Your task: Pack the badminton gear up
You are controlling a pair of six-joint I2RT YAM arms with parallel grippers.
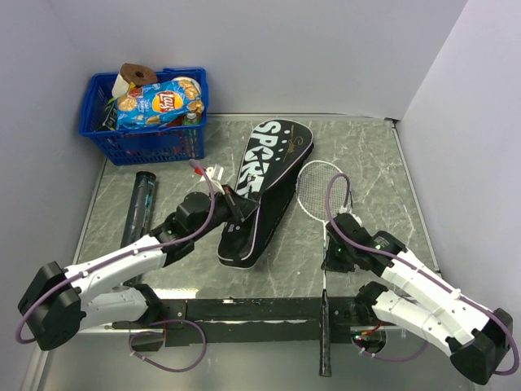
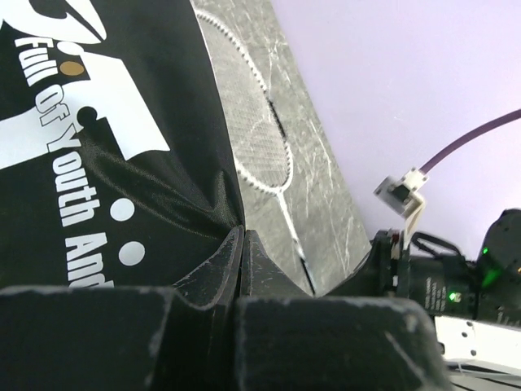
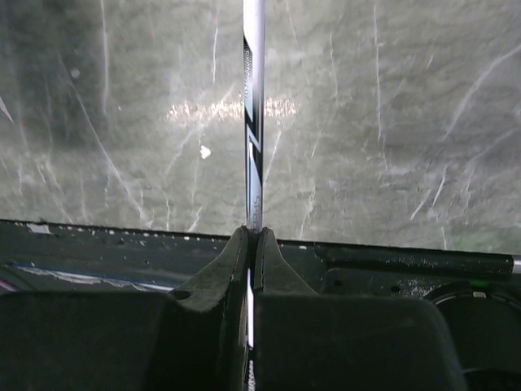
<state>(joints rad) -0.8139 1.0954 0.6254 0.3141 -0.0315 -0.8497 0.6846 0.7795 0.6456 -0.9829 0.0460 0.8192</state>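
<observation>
The black racket cover (image 1: 269,175) lettered "SPORT" lies slantwise in the middle of the table. My left gripper (image 1: 238,205) is shut on its near edge; in the left wrist view the fabric (image 2: 106,171) puckers at the closed tips (image 2: 243,235). A silver racket (image 1: 321,189) lies right of the cover, its black handle (image 1: 324,342) reaching over the near edge. My right gripper (image 1: 330,259) is shut on its thin shaft (image 3: 254,122), which runs straight between the tips (image 3: 253,236). A dark tube (image 1: 140,208) lies at the left.
A blue plastic basket (image 1: 110,138) of snacks stands at the back left corner. White walls close in the table at the back and right. The black mounting rail (image 1: 244,309) runs along the near edge. My right arm (image 2: 460,285) shows in the left wrist view.
</observation>
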